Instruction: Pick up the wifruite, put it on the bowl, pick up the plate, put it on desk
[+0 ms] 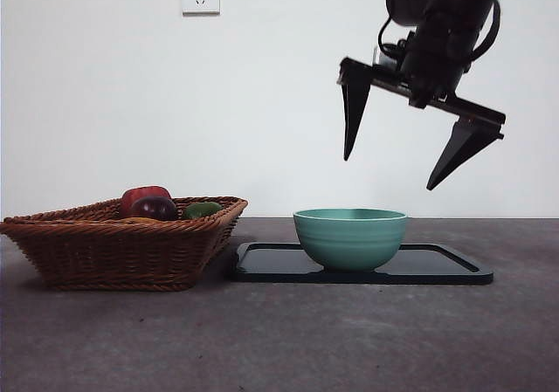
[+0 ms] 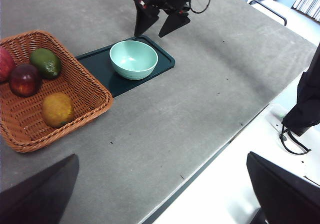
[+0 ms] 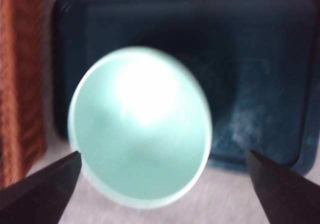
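Front view: the bowl (image 1: 350, 237) stood upright on the middle of a dark tray (image 1: 445, 270), which lay flat on the surface (image 1: 349, 340). The right tool (image 1: 424, 161) hung in the air above the bowl, offset toward the side away from the basket (image 1: 113, 248), its two jaws spread wide with nothing between them. The basket stood just beside the tray, on the bowl's other side.

Left wrist view: the wifruite (image 2: 57, 110) lay in the basket (image 2: 95, 92), well apart from the bowl (image 2: 133, 59). An apple (image 2: 5, 63), a dark purple fruit (image 2: 25, 79) and a green fruit (image 2: 46, 63) also lay in the basket. The left tool (image 2: 165, 194) was high above the surface (image 2: 200, 94), far from the bowl, jaws spread and holding nothing.

Right wrist view: the bowl (image 3: 140, 129) appeared empty, seen from directly above but blurred, with the tray (image 3: 260, 84) beneath it and the basket (image 3: 20, 84) at one side.
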### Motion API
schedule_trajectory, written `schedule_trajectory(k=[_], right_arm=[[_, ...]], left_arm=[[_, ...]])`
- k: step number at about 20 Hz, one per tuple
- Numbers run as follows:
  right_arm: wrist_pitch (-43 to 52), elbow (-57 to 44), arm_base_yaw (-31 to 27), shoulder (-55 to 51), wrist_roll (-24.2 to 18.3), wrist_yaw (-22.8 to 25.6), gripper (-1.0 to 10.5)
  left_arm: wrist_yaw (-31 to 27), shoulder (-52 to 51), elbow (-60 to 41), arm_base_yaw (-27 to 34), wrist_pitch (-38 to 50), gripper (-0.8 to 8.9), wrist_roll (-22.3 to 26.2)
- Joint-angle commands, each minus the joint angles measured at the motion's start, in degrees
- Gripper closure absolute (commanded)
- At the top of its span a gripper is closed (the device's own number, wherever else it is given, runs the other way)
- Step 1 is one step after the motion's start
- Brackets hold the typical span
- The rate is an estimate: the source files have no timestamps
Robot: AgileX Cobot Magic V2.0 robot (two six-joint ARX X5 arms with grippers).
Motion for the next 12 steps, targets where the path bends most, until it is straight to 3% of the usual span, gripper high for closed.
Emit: schedule_trajectory(k=[1,6,12], right_arm=[[-0.22,2.38,-0.15,3.21,-0.92,0.02,4.1],[-0.83,2.56,-0.28,7.50,-2.34,0.42,4.2],[-1.14,2.49,-0.22,10.16,-2.36,0.46,8.1]], left_arm=[[0.31,0.00,0.66,-0.31,0.66,1.88,0.66],[0.31,0.00,0.66,-0.31,0.68,1.88,0.66],[0.31,0.00,0.66,-0.28,0.66,1.88,0.66]])
